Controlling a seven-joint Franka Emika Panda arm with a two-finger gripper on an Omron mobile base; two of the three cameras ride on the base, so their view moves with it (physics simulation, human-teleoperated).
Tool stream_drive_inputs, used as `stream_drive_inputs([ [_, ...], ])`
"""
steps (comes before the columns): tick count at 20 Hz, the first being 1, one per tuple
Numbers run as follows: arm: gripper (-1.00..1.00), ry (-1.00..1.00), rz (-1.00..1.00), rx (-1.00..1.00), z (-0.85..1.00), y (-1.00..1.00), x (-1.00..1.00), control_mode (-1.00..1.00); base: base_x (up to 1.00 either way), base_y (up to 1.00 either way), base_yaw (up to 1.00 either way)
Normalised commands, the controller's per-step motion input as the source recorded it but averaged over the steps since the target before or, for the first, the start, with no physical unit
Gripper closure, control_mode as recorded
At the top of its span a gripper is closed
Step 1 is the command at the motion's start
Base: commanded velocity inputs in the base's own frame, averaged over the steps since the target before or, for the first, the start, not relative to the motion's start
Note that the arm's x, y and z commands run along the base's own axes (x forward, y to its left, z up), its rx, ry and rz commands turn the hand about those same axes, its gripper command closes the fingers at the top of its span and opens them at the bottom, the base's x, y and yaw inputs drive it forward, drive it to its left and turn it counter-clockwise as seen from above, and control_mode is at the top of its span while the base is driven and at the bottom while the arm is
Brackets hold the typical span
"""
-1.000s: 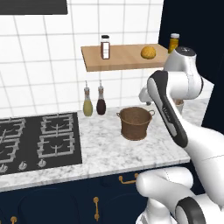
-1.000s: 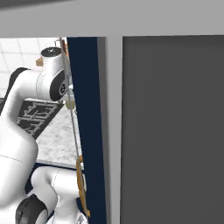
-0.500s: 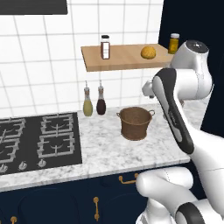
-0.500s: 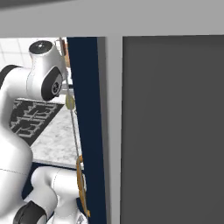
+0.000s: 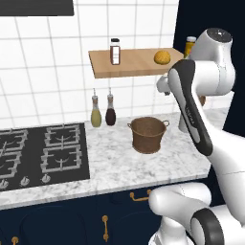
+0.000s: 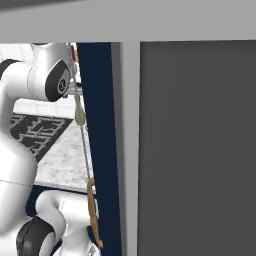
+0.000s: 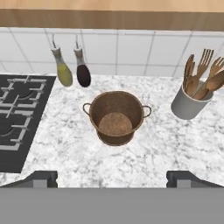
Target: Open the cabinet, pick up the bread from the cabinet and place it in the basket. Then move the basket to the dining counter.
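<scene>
While the white arm towers at the right end of the marble worktop, its gripper hangs spread and empty above the basket, which holds nothing. With the bread on the wooden shelf against the far wall, a reach upward risks the elbow clipping the shelf edge, or jostling the spice jar standing left of the bun.

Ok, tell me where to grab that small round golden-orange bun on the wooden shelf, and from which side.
Take the small round golden-orange bun across its middle, coming in level from the open front of the wooden shelf. It is a low dome sitting free near the shelf's right end, so opposite sides are exposed; the tiled wall behind probably rules out any other approach. The claw is open wide.
</scene>
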Motion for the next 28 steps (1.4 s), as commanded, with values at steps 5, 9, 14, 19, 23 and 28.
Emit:
stream_drive_inputs([
  [5, -1.00, -0.04, -0.02, 0.00, 0.06, -0.13, 0.26, -1.00, 0.00, 0.00, 0.00],
  [9, -1.00, 0.00, -0.05, 0.00, 0.23, -0.11, 0.44, -1.00, 0.00, 0.00, 0.00],
  [14, -1.00, 0.00, -0.01, 0.00, 0.20, -0.23, 0.47, -1.00, 0.00, 0.00, 0.00],
  [19, -1.00, 0.00, 0.00, 0.00, 0.15, -0.12, 0.66, -1.00, 0.00, 0.00, 0.00],
  [23, -1.00, 0.00, 0.00, 0.00, 0.01, -0.03, 0.48, -1.00, 0.00, 0.00, 0.00],
  [28, -1.00, 0.00, 0.00, 0.00, 0.00, 0.00, 0.59, -1.00, 0.00, 0.00, 0.00],
])
